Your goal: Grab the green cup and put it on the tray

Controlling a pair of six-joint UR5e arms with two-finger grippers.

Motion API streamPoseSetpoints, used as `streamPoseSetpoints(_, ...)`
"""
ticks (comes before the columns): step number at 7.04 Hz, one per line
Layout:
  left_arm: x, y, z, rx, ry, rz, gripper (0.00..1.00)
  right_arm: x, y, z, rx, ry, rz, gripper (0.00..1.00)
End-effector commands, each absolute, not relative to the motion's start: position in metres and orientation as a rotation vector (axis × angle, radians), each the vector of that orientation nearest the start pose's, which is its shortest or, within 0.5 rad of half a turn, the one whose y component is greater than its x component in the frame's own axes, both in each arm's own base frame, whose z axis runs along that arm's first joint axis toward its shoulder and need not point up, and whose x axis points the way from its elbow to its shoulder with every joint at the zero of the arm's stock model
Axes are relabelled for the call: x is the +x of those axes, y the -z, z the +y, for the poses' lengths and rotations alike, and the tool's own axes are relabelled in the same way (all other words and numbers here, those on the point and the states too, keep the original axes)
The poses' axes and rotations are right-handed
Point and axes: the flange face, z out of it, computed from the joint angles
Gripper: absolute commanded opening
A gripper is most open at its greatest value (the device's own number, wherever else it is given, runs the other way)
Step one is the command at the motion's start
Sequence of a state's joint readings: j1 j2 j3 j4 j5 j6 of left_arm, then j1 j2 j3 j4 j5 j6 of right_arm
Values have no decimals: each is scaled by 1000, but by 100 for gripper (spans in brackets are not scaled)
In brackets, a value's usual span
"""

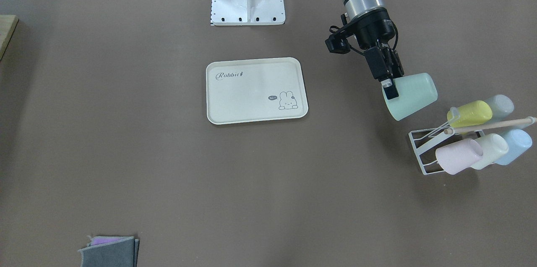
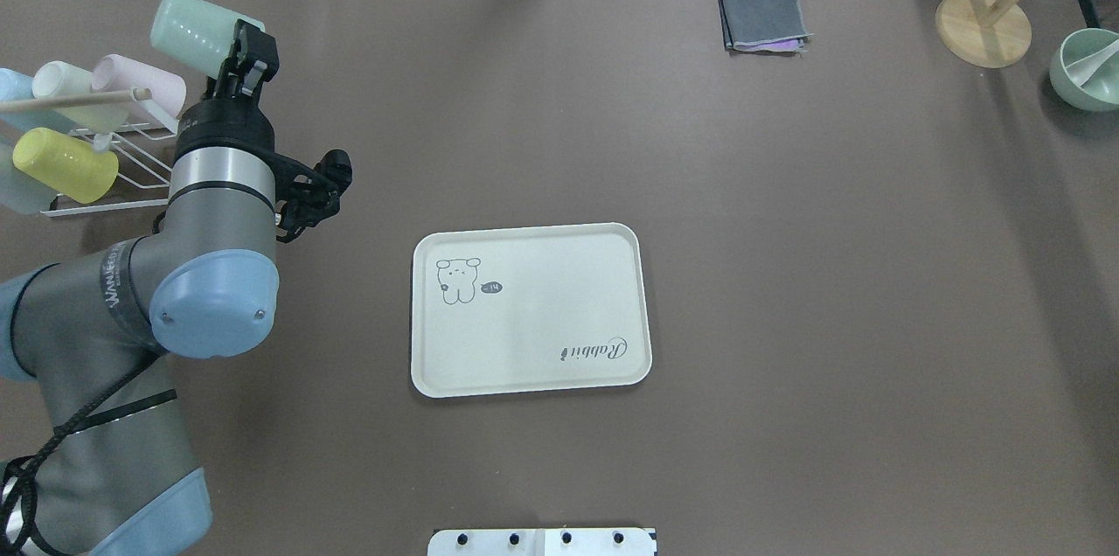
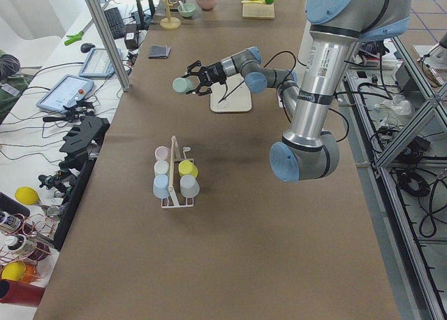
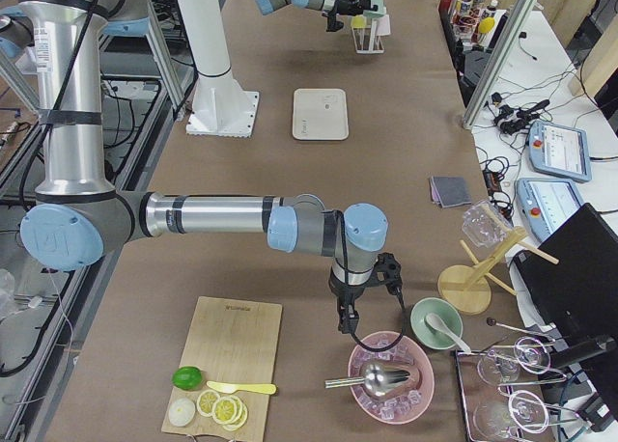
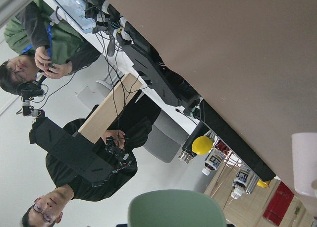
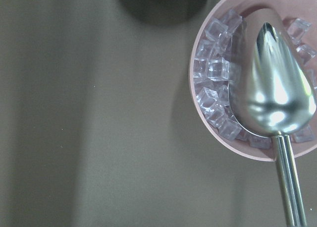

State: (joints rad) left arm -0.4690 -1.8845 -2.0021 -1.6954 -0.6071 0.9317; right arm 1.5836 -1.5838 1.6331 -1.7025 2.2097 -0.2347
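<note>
1. Between the jaws of the left two-finger gripper (image 1: 390,87), clamped at its rim, the tapered mint-green plastic cup (image 1: 414,95) hangs tilted.
2. Well apart from that gripper lies the cream rectangular plastic tray (image 1: 251,105).

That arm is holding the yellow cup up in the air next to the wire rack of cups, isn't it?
Not quite. The cup in the left gripper is the green cup, not the yellow one. The yellow cup sits on the wire rack. The exterior front-facing view shows this. The rest holds: the cup is held in the air next to the rack.
</note>
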Motion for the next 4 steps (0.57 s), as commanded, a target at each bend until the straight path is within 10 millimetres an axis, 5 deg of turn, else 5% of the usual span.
streamPoseSetpoints(1,382,-260,-429,1179,-1219,-769,45,79,-658,-475,-8,181,-657,100)
streamPoseSetpoints(4,401,-254,-417,1486,-1135,-386,43,79,-661,-470,-11,177,-652,100)
